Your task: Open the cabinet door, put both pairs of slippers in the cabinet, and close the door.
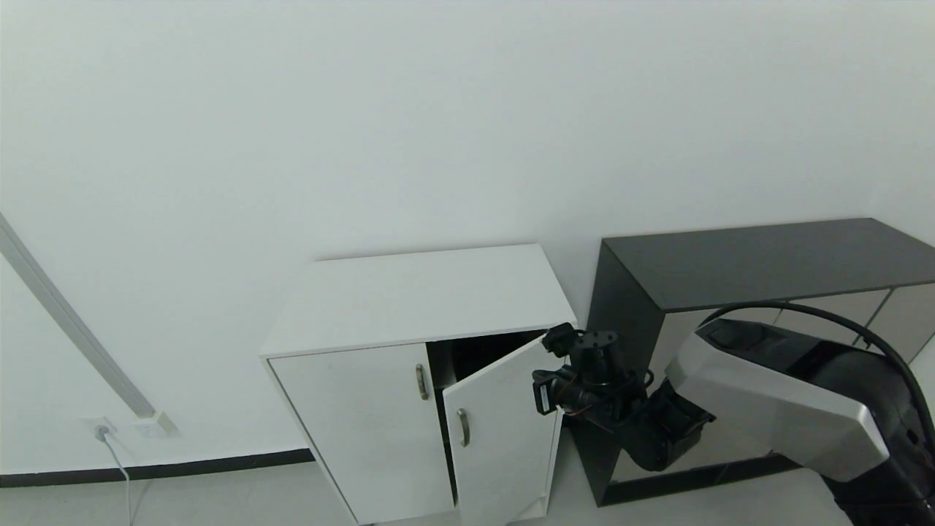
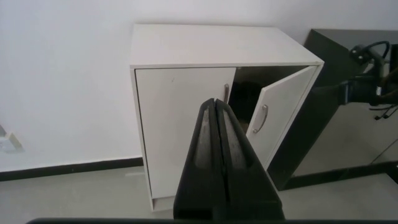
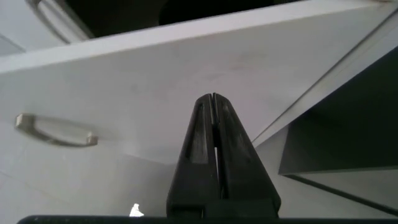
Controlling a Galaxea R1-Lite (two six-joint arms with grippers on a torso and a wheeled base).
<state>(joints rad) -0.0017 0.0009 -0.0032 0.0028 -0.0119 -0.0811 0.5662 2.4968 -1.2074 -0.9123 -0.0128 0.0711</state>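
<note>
Head view: white two-door cabinet (image 1: 416, 299) stands against the wall, just beside a black sideboard (image 1: 767, 256). Its left door (image 1: 365, 431) is flush shut; its right door (image 1: 504, 438) hangs ajar, free edge swung out, dark interior showing in the gap. Both doors are plain flat white panels, each with a small curved metal handle near the centre seam; the right door handle (image 1: 462, 427) sits close to the free edge. The right gripper (image 1: 561, 340) is up at the open door's top corner on the hinge side, facing the outer panel. In the right wrist view its fingers (image 3: 202, 124) are pressed together with nothing between them, very near the door face; contact cannot be told. Likely the door-closing step is under way, and the door looks too narrow-open for loading. The spot near the hinge gives poor leverage, so a slip is the risk. The left gripper (image 2: 214, 101) is also pinched closed and empty, held well back from the cabinet front, probably kept clear of the door's swing.
</note>
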